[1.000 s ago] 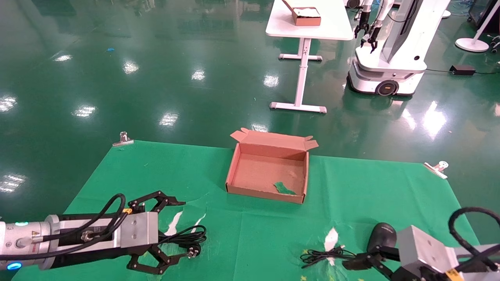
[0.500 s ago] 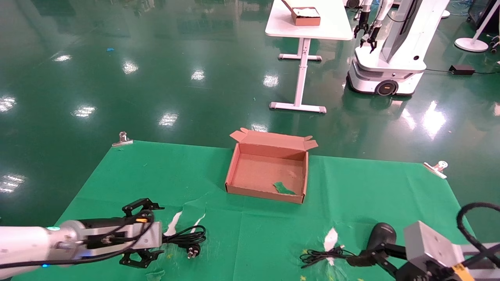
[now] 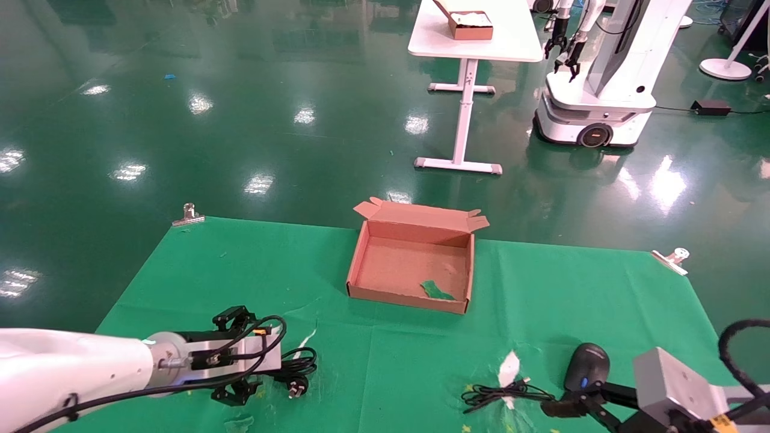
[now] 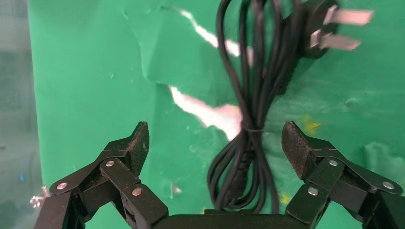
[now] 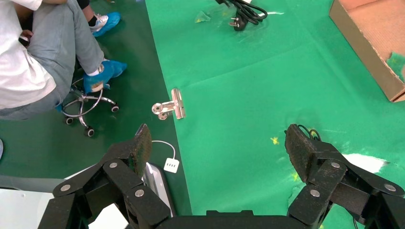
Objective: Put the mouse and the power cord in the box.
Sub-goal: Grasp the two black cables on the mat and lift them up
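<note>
From my head, my left gripper [image 3: 237, 355] covers the near loops of the power cord [image 3: 295, 367], so only its far loops and plug show past my fingers. My right gripper [image 3: 562, 408] is cut by the bottom edge, its lower finger out of sight. In my right wrist view the mouse's cable [image 5: 305, 131] peeks out beside one fingertip, too little to follow.

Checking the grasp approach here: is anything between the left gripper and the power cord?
Nothing visible. The left gripper is open, its fingers on either side of the power cord, with green cloth and white patches around the bundle. The right gripper is open near the mouse.
</note>
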Robot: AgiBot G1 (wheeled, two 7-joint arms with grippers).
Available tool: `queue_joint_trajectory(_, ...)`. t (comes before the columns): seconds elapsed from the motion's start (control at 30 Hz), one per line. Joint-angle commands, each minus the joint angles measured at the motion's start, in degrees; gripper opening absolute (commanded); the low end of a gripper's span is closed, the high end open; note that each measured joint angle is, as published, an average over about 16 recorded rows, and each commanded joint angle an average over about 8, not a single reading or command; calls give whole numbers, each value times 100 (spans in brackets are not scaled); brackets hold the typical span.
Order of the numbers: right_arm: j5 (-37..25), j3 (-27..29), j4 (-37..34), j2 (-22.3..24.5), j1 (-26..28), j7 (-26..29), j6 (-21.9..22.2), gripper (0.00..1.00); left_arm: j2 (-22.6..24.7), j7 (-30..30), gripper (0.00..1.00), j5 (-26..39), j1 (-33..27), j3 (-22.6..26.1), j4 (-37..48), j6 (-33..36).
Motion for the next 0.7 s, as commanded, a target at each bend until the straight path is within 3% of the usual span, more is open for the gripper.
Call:
queue_joint_trajectory(0.03, -6, -5, 5, 6, 0, 10, 3, 100, 99, -117, 100, 170, -30, 42, 48, 27)
queue_joint_trajectory(0.43, -49, -58, 13, 14, -47, 3, -4, 100, 207, -253, 100, 376, 1, 67, 153, -71)
queue_joint_trajectory(0.7, -836, -435, -21, -171, 360, 167, -316, 100, 200, -222, 100, 345, 9, 58, 171, -110)
